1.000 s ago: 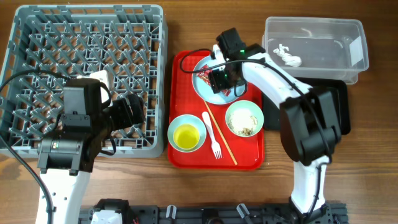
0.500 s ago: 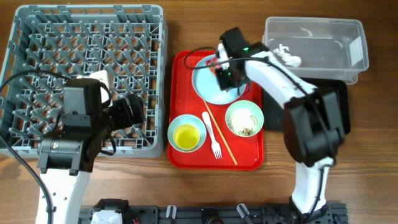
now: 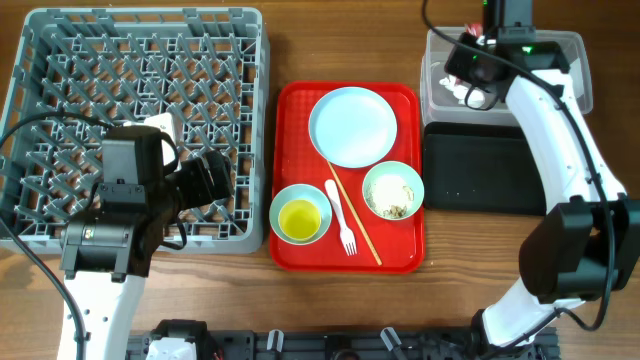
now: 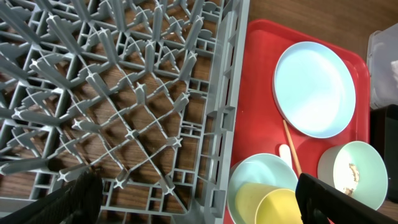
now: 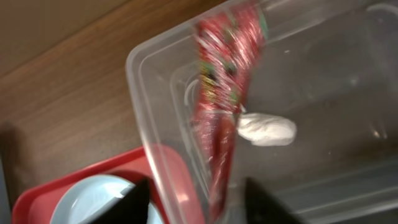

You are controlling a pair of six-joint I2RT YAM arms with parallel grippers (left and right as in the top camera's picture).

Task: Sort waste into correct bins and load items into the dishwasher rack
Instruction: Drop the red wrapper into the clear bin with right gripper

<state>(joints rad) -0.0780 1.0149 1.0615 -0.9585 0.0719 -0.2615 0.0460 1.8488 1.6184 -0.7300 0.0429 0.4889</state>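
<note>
My right gripper (image 3: 470,70) hovers over the left end of the clear tub (image 3: 560,45). Its fingers (image 5: 199,202) are spread apart, and the crumpled red wrapper (image 5: 221,118) hangs blurred between them above the tub. The white tissue (image 5: 267,129) lies in the tub. The pale-blue plate (image 3: 352,126) is bare on the red tray (image 3: 290,110). A mint bowl (image 3: 282,203) holds the yellow cup (image 3: 298,220). The other bowl (image 3: 393,190) holds beige scraps. The fork (image 3: 340,215) and the chopstick (image 3: 355,225) lie between the bowls. My left gripper (image 3: 215,175) is open and empty over the rack's (image 3: 130,60) right edge.
The shallow black tray (image 3: 485,170) sits below the tub, right of the red tray. The left wrist view shows the rack's pegs (image 4: 124,93), the plate (image 4: 314,87) and the cup (image 4: 273,202) in its bowl. Bare wood lies between rack and red tray.
My right gripper has lifted the red wrapper off the plate and carried it up and to the right, over the tub. The left arm has not moved.
</note>
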